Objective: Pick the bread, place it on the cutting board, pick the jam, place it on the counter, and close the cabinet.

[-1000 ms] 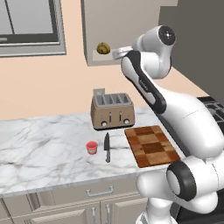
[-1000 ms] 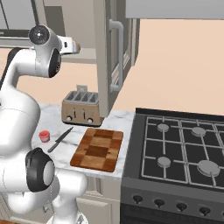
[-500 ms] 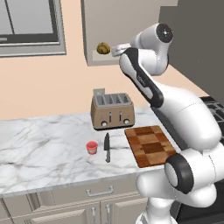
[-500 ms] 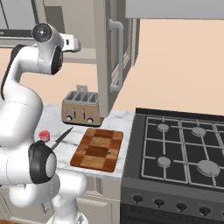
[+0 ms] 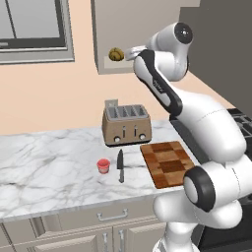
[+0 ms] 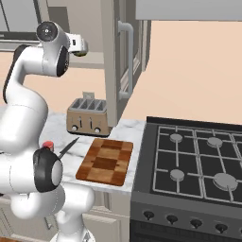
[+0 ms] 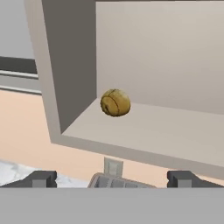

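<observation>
The bread [image 7: 115, 103], a small round golden-brown loaf, lies on the floor of the open cabinet [image 7: 166, 131], near its left wall. My gripper [image 7: 111, 179] stands open a short way in front of the cabinet, nothing between its fingertips [image 7: 41, 178]. In the left base view the gripper [image 5: 128, 53] sits just right of the bread [image 5: 115, 54]. The red jam [image 5: 103, 166] jar stands on the white marble counter [image 5: 44, 167]. The checkered cutting board [image 5: 167, 162] lies bare at the counter's right end. The cabinet door [image 6: 109, 56] stands swung open.
A toaster [image 5: 125, 124] stands at the back of the counter under the cabinet. A black-handled knife [image 5: 120, 166] lies between the jam and the board. A gas stove [image 6: 198, 160] adjoins the counter on the right. A window [image 5: 32, 24] is at upper left.
The hand has risen and swung left toward the cabinet opening, closer to the bread. The jaws stayed open. Bread, jam and board have not moved.
</observation>
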Robot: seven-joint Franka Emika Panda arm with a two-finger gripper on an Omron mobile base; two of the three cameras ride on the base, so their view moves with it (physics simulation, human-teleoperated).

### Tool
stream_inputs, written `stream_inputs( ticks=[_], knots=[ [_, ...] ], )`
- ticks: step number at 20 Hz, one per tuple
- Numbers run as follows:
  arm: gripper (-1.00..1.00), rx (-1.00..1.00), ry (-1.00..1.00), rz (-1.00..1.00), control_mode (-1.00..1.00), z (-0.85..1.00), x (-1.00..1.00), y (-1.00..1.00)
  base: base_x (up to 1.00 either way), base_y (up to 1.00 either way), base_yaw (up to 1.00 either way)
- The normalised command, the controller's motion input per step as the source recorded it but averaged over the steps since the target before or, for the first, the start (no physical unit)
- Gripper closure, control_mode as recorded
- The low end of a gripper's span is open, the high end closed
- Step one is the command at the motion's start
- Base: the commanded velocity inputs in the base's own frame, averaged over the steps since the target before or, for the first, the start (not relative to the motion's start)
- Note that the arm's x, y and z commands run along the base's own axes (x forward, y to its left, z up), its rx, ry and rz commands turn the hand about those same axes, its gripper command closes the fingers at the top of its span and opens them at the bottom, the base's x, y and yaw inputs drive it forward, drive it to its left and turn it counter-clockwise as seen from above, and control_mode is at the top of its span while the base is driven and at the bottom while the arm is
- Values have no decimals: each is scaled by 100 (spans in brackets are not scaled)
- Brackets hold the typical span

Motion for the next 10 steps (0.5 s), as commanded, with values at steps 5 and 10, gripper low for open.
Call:
stream_inputs(
  ticks=[5, 10],
  knots=[
    [-100, 0, 0, 1, -100, 0, 14, 0, 0, 0, 0],
    [-100, 0, 0, 1, -100, 0, 16, 0, 0, 0, 0]
  ],
)
